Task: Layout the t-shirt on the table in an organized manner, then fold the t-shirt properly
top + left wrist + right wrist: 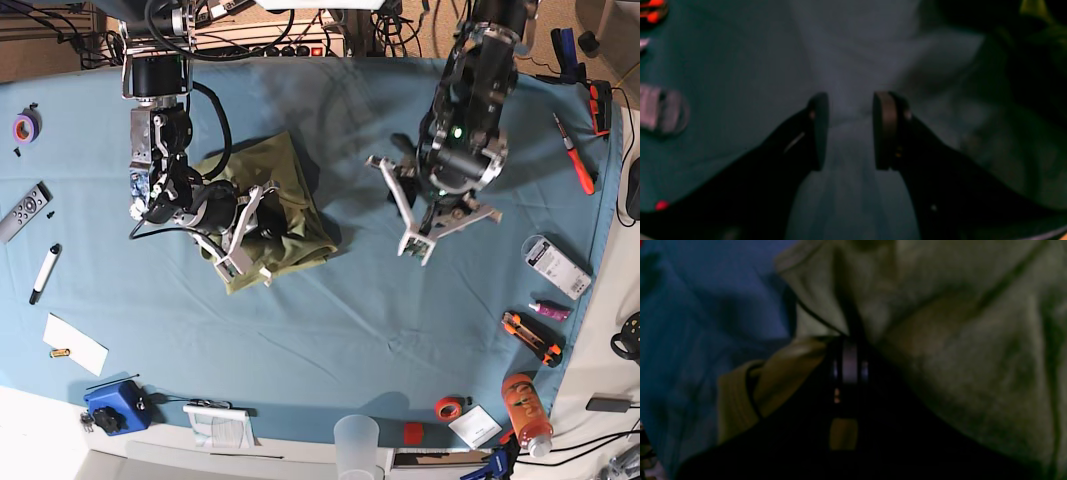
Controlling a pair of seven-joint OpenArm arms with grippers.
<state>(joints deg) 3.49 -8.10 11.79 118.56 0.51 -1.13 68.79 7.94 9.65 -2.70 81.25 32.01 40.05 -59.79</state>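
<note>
The olive-green t-shirt [285, 200] lies crumpled in a heap left of the middle of the teal table [340, 320]. My right gripper [258, 228] sits on the heap's near side. In the right wrist view the right gripper [850, 351] is shut on a fold of the t-shirt [957, 340], with a ribbed hem beside it. My left gripper [420, 225] hangs over bare cloth to the right of the shirt. Its fingers [885, 130] stand apart with nothing between them, and a dim edge of the t-shirt [1037, 20] shows at the upper right.
A remote [25, 210], a marker [45, 272] and a purple tape roll [25, 127] lie at the left edge. A plastic cup [357, 445], red tape [450, 407] and an orange bottle [525, 400] stand along the front. A cutter [530, 335] and a screwdriver [575, 150] lie at the right.
</note>
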